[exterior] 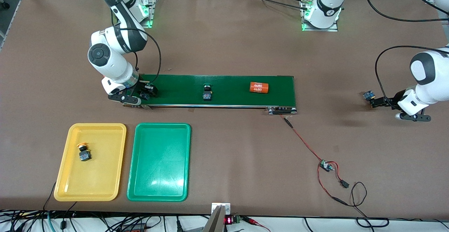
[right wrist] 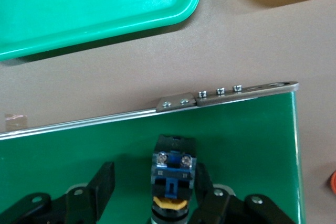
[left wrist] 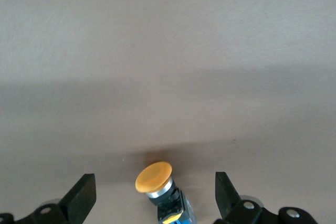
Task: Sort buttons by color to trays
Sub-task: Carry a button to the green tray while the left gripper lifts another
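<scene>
Bright, even overhead light. White glare patches gleam on the green tray (exterior: 159, 162). Soft shadows fall on the table (exterior: 228, 49) beneath both arms. Close under the left gripper (left wrist: 155, 195), the yellow button (left wrist: 154, 177) looks slightly soft.

1. the orange cylinder with white print (exterior: 259, 87), lying on the long dark-green conveyor belt (exterior: 231, 84) toward the left arm's end, is showing "4680" twice, one line above the other.
2. the small black display module (exterior: 228, 220) at the table edge nearest the front camera is glowing with red digits, too small to read.
3. the white base of the left arm (exterior: 324, 13) is carrying a small dark mark that cannot be made out.
4. nothing readable is showing in either wrist view.
</scene>
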`<state>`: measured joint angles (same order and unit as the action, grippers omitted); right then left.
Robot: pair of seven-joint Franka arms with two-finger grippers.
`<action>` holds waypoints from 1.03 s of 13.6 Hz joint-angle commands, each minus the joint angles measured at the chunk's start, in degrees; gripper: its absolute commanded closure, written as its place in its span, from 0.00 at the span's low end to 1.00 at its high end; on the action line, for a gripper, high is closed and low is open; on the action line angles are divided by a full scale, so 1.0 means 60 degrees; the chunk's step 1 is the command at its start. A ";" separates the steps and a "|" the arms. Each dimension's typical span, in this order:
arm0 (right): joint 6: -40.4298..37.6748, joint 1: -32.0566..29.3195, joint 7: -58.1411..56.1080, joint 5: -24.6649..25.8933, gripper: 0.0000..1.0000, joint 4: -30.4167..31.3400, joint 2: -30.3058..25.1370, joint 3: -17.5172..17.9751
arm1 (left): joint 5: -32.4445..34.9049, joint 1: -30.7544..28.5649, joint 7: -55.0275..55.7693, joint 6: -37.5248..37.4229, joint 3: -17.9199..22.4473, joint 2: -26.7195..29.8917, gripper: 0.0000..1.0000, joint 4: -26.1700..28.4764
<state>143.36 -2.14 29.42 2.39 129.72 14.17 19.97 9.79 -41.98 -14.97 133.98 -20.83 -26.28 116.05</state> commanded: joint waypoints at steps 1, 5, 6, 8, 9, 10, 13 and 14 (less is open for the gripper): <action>0.0173 -0.0009 0.0121 0.0276 0.44 0.0045 0.0085 -0.0004 | -0.0152 -0.0298 0.0677 -0.0050 -0.0088 0.0058 0.00 0.0476; 0.0174 -0.0053 0.0106 0.0657 0.74 0.0031 0.0202 -0.0018 | -0.0152 -0.0415 0.0781 -0.0021 -0.0074 0.0117 0.00 0.0961; 0.0173 -0.0068 0.0106 0.0657 0.82 0.0031 0.0202 -0.0033 | -0.0152 -0.0431 0.0781 -0.0021 -0.0074 0.0131 0.00 0.1020; 0.0101 -0.0112 -0.0054 0.0643 0.91 -0.0086 0.0173 -0.0048 | -0.0152 -0.0489 0.0781 0.0066 -0.0074 0.0132 0.00 0.1196; 0.0013 -0.0185 -0.0171 0.0642 0.91 -0.0289 0.0100 -0.0077 | -0.0152 -0.0489 0.0767 0.0139 -0.0074 0.0117 0.00 0.1327; -0.0466 -0.0272 -0.0288 0.0671 0.91 -0.0727 0.0071 -0.0106 | -0.0152 -0.0518 0.0767 0.0241 -0.0074 0.0088 0.00 0.1372; -0.1949 -0.0302 -0.1456 0.0643 0.91 -0.2746 0.0201 -0.0121 | -0.0152 -0.0519 0.0767 0.0242 -0.0074 0.0102 0.00 0.1576; -0.1951 -0.0303 -0.1809 0.0599 0.90 -0.3318 0.0463 -0.0121 | -0.0152 -0.0519 0.0767 0.0242 -0.0074 0.0117 0.08 0.1664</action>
<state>134.81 -3.71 22.81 5.96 117.11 15.03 19.13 9.79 -44.58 -10.36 134.73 -20.82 -26.73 124.19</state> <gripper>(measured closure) 0.665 0.000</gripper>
